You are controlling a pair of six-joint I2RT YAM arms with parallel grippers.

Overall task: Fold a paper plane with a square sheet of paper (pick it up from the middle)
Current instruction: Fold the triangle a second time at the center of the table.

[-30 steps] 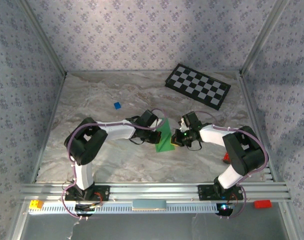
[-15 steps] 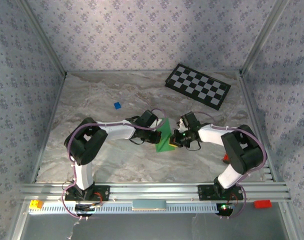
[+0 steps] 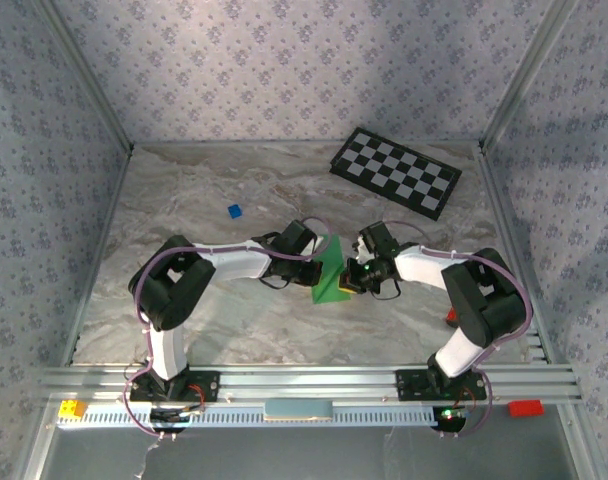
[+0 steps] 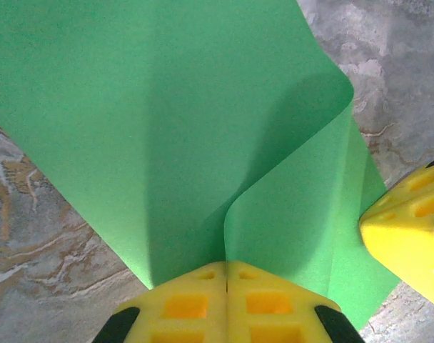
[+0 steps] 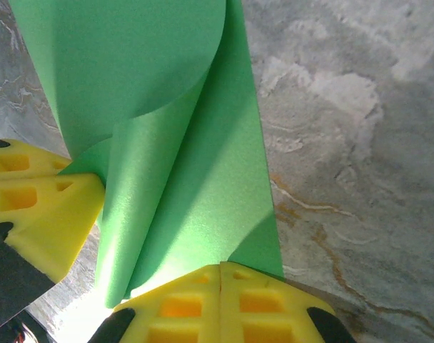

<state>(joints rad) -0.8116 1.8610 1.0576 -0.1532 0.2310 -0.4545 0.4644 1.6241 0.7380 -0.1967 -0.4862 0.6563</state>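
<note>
Top external: the square sheet of paper (image 3: 329,272), partly folded, lies on the marble table (image 3: 184,200), well apart from the checkerboard (image 3: 396,172) and on its near-left side. I see the left gripper (image 3: 317,272) and the right gripper (image 3: 350,281) meeting there, one at each edge of the sheet.
Left wrist: yellow jaws pressed together, pinching a curled green flap.
Right wrist: jaws likewise closed, clamping the sheet's near edge.

We are seeing the square sheet of paper (image 4: 167,128) looking thin, smooth and matt; the left gripper (image 4: 226,275) is showing moulded yellow plastic, the table (image 4: 402,71) beneath the sheet a smooth marbled finish.
</note>
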